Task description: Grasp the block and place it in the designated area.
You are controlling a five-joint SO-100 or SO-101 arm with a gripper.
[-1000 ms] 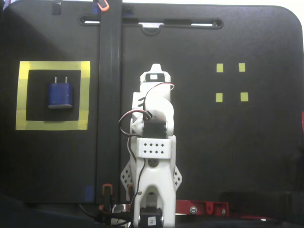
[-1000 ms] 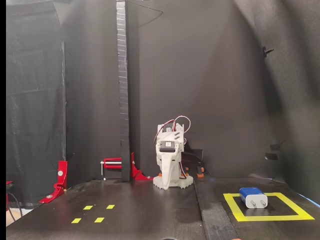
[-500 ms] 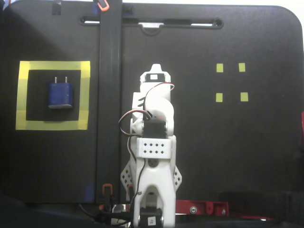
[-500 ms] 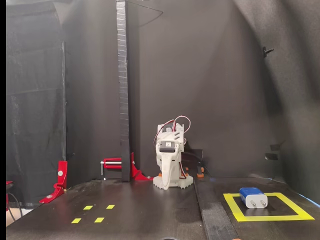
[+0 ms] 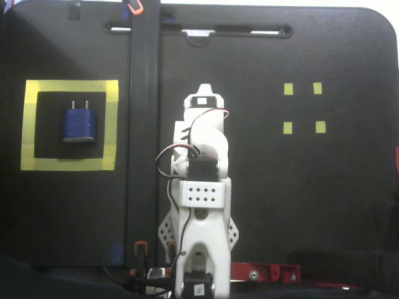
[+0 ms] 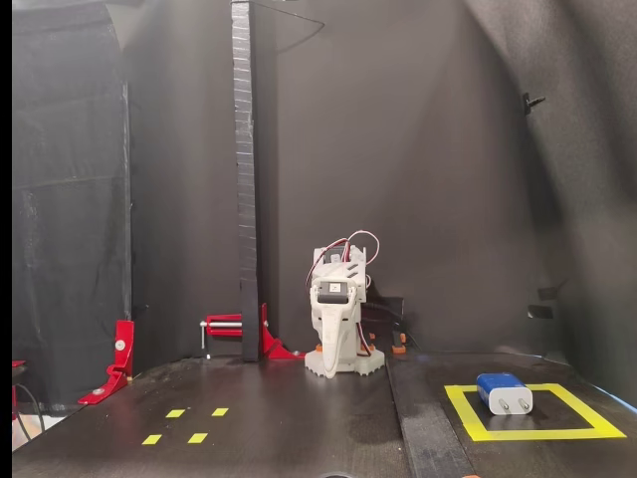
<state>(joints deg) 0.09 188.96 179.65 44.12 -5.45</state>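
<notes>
The dark blue block (image 5: 79, 123) lies inside the designated area, a square of wide yellow tape (image 5: 70, 85), at the left of the top-down fixed view, its two metal prongs pointing toward the far edge. From the front fixed view the block (image 6: 504, 393) sits in the frame (image 6: 528, 434) at the lower right, prongs toward the camera. The white arm (image 5: 201, 187) is folded over its base at the table's middle, well apart from the block. My gripper (image 6: 333, 351) hangs pointing down at the base, fingers together, holding nothing.
Four tiny yellow tape squares (image 5: 288, 89) mark the side opposite the frame, also low left in the front view (image 6: 175, 412). A flat black strip lies between arm and frame; a tall black post (image 6: 244, 199) stands on the arm's other side. Red clamps (image 6: 121, 349) sit at the table's edges.
</notes>
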